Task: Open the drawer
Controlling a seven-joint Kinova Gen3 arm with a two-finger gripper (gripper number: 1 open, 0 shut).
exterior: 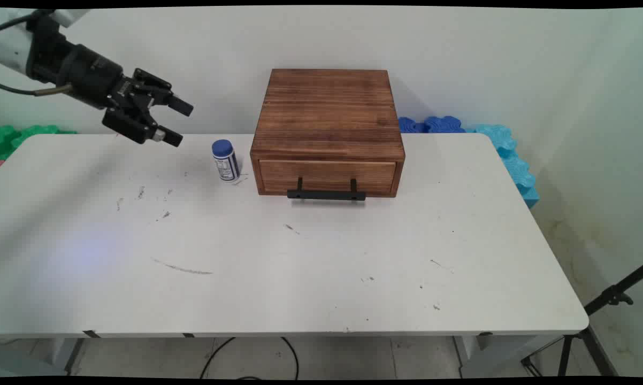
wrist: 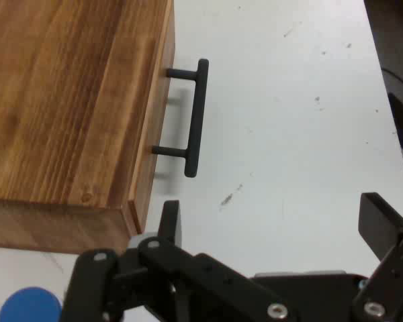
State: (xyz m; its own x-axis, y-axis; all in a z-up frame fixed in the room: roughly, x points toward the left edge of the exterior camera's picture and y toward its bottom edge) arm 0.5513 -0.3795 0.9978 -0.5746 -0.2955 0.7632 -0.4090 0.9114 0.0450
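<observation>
My black gripper hangs open in the air above the table's far left part, with nothing between its fingers. Nearest to it is a small white bottle with a blue cap, upright on the table a little to the right of and below the gripper; in the hand view only its blue cap shows at the bottom left. Right of the bottle stands a brown wooden drawer box, its drawer shut, with a black bar handle on the front. The hand view shows the box and handle.
The white table carries dark scuff marks. Green foam lies behind its far left edge, blue foam pieces behind its far right. A black tripod leg stands off the table's right side.
</observation>
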